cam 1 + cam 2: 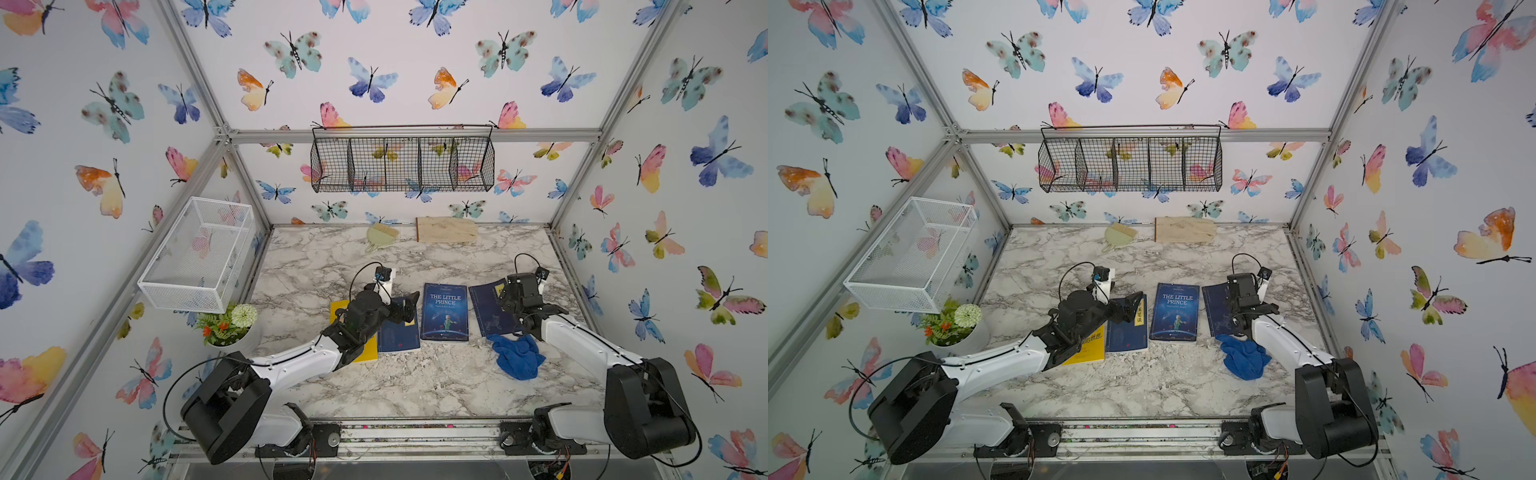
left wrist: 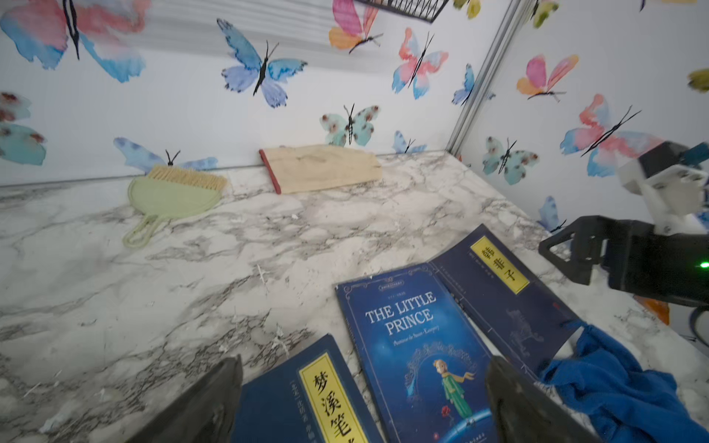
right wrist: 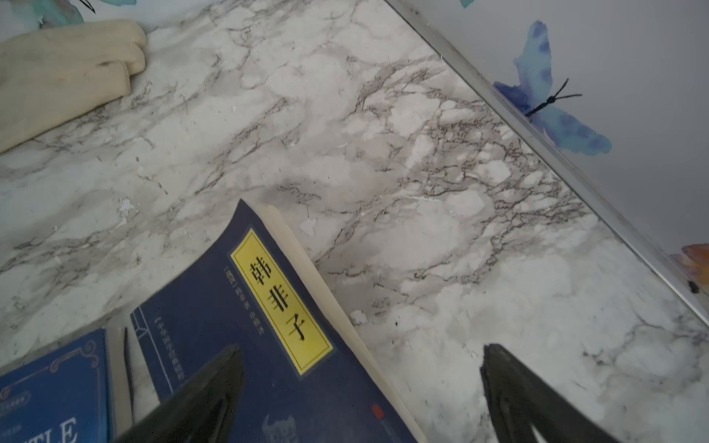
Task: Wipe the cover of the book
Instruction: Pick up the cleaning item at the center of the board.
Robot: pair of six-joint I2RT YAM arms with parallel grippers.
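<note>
Both top views: The Little Prince (image 1: pixel 444 312) lies flat on the marble table (image 1: pixel 415 386), with the blue cloth (image 1: pixel 517 357) crumpled nearby to its right.

Left wrist: the left gripper (image 2: pixel 364 360) gapes wide, holding nothing, that book just ahead.

Right wrist: the right gripper (image 3: pixel 360 349) is spread wide and empty over a navy book (image 3: pixel 268 345).

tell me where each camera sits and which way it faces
top views: high above the arm bases, looking down toward the back wall over the marble table; left arm and right arm show
left wrist: low near The Little Prince, facing the back wall; open left hand shows
right wrist: over the rightmost book, facing the far right edge; open right hand shows
shared: both wrist views catch the rightmost book and cream mitt
</note>
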